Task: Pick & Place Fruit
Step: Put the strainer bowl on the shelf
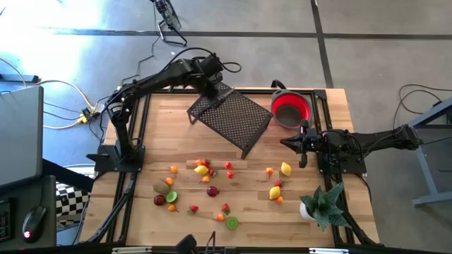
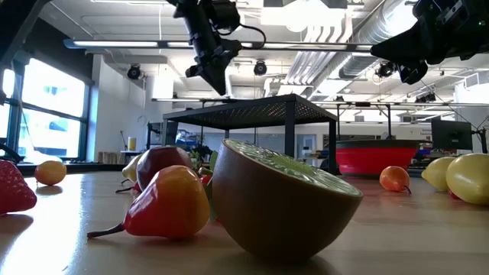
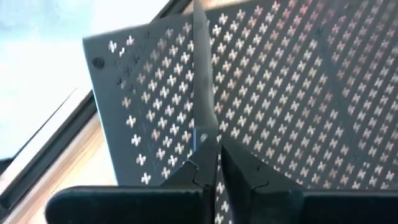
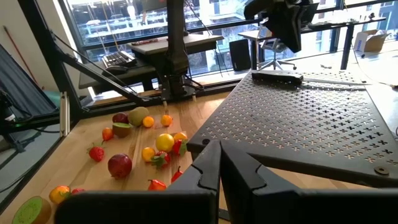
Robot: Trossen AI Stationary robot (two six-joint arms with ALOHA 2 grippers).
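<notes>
Nearest, some twenty toy fruits (image 1: 212, 190) lie scattered on the table's (image 1: 247, 212) front half: probably light, hard, slippery; pinch across the middle. Beyond, one perforated black stand (image 1: 229, 116) and one red bowl (image 1: 292, 108). Left gripper (image 1: 212, 90) shut above the stand; right gripper (image 1: 304, 144) pressed together, empty.

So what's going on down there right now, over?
Left gripper shut above the black mesh rack. Right gripper shut, empty, beside the red bowl. Fruit all on the table, none in the bowl.

left hand (image 1: 212, 90) apparently closed, right hand (image 1: 302, 145) closed, idle
</notes>
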